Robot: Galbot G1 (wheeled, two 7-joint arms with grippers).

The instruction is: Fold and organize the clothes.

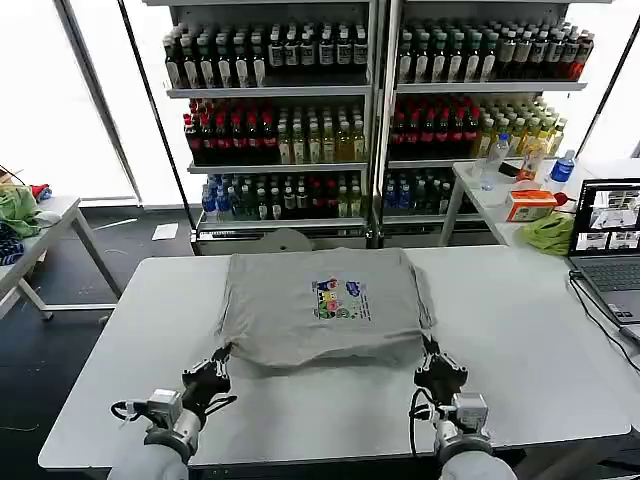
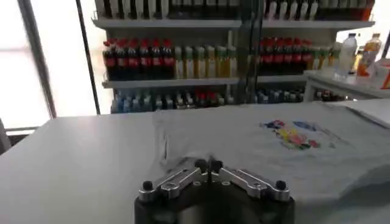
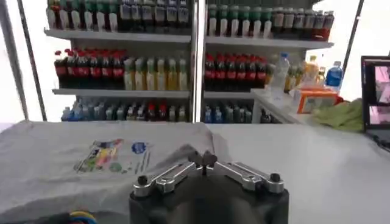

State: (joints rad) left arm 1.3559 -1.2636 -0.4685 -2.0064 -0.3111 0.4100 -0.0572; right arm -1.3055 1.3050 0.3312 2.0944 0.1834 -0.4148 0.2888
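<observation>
A: Where's the garment?

B: The grey short-sleeved cotton shirt with a multicoloured chest print (image 1: 322, 305) is mid-way across the white table (image 1: 540, 330), its near edge lifted.

A: Grippers?

B: The left gripper (image 1: 210, 372) and right gripper (image 1: 438, 368) sit at the shirt's near corners, fingertips pressed together on its hem.

A: Handling?

B: Light, limp, probably droops; corners are the place to pinch.
</observation>
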